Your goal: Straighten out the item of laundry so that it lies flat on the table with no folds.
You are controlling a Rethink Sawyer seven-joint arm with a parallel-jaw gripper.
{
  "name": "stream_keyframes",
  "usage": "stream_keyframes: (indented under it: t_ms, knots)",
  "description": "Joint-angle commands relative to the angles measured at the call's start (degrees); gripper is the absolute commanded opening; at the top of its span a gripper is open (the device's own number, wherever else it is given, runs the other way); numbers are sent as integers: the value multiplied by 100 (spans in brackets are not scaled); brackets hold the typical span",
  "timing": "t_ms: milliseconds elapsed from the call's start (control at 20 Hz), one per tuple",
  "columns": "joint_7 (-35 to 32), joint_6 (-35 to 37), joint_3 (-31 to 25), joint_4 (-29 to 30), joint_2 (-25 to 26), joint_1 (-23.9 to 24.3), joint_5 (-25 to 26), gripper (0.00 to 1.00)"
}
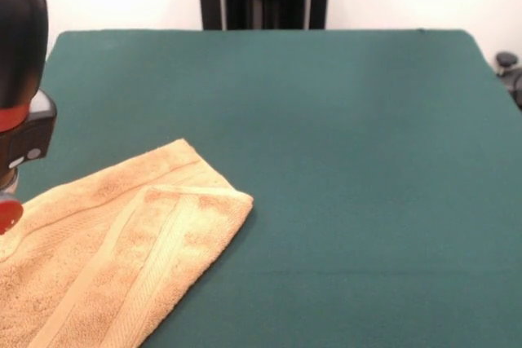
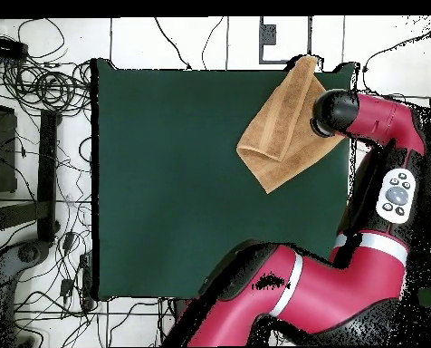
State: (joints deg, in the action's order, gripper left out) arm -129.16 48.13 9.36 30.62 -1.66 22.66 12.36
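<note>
- Lying crumpled at one corner of the tabletop (image 1: 342,120), the golden-tan towel (image 1: 122,250) fills the near left of the front view and runs off the picture's bottom and left edges.
- One part of the towel is folded back over the rest, so a doubled layer with a woven band stripe (image 1: 155,258) lies on top; the folded corner points right, toward the middle of the tabletop.
- From overhead, the towel (image 2: 282,127) sits at the far right corner of the green tabletop (image 2: 165,163), set at a slant, its far tip reaching the far edge and its near tip pointing toward the centre.
- Sawyer's red and black arm (image 2: 346,281) sweeps up the right side in the overhead view, its black end (image 2: 332,113) over the towel's right edge.
- In the front view only the arm's black and red housing (image 1: 20,79) shows at the far left, above the towel's left part.
- Whether the tool is apart or together cannot be told; the housing hides it in both views.
- Most of the tabletop shows as plain green felt.
</note>
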Motion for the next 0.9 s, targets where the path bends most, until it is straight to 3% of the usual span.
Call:
stream_keyframes:
  t_ms: [50,900]
  knots:
    - [1045,800,-506,1170,-100,-289,-55,100]
    - [147,613,-665,1555,-113,-324,-343,100]
